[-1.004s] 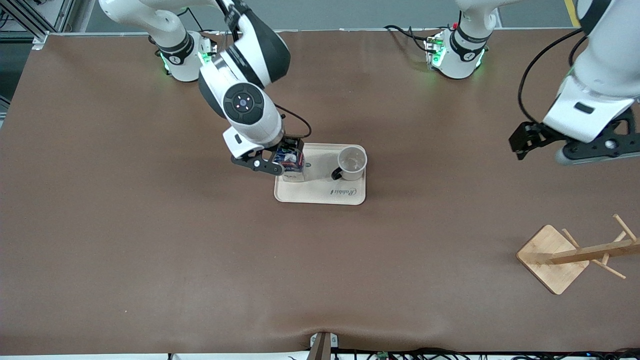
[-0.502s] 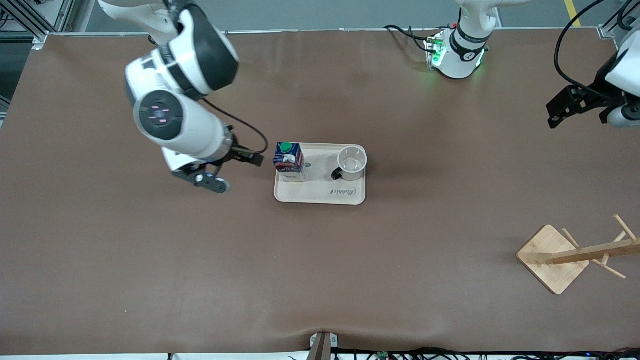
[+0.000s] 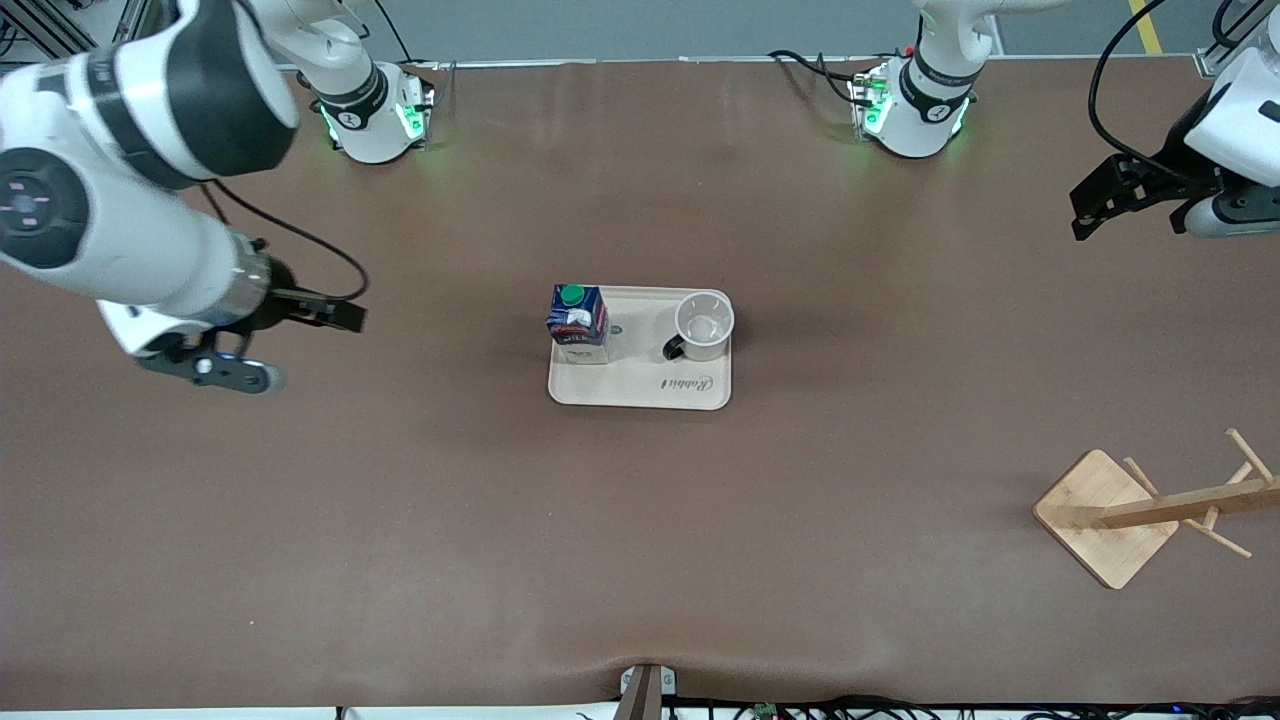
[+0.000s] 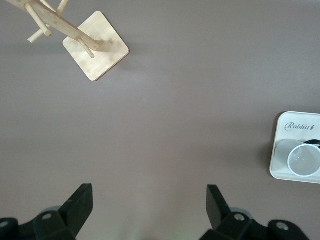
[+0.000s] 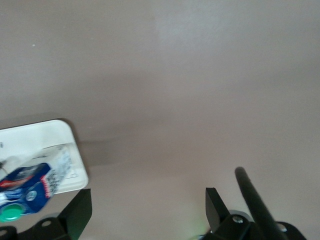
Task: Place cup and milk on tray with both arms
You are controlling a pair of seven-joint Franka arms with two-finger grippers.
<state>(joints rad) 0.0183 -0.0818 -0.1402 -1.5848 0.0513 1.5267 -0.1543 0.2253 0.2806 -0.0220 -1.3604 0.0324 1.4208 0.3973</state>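
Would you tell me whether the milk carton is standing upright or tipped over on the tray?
Upright: the milk stands on the tray with its green cap on top, beside the cup.

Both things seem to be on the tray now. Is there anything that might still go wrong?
Little, probably. The milk stands upright at the very edge of the tray, so a knock might tip it off. The cup also sits close to the rim. Both the right gripper and left gripper are open, empty and well clear.
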